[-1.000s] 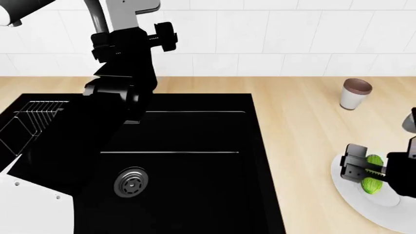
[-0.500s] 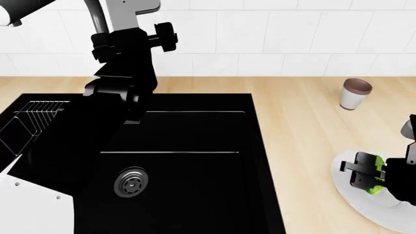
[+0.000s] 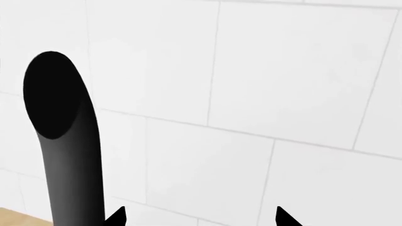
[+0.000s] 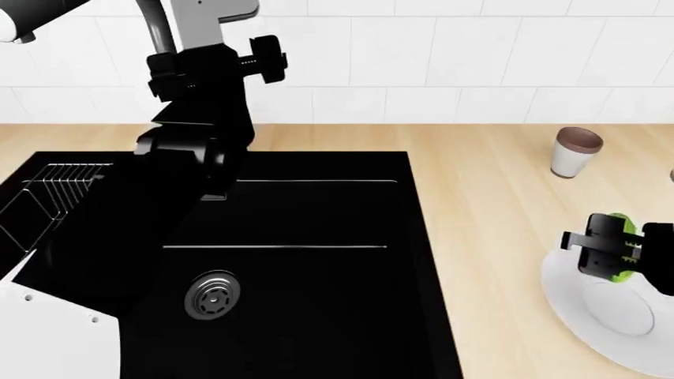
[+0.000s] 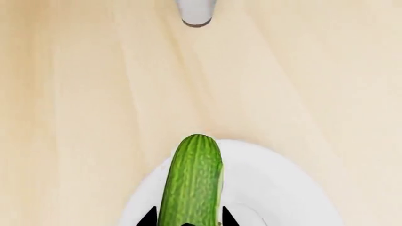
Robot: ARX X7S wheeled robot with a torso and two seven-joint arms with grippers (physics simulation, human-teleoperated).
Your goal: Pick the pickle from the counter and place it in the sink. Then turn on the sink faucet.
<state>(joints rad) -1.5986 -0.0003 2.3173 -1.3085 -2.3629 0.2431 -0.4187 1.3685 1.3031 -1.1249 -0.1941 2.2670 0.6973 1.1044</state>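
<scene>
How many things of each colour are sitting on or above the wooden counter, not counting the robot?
Green: 1, the small bumpy green pickle
White: 2, the round white plate and the white cup with a brown rim
Total: 3

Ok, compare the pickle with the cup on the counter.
The pickle is bright green and oblong; the cup is pale with a brown rim and rounded. The pickle is gripped by the right gripper above the plate; the cup stands free on the counter. Both are small.
</scene>
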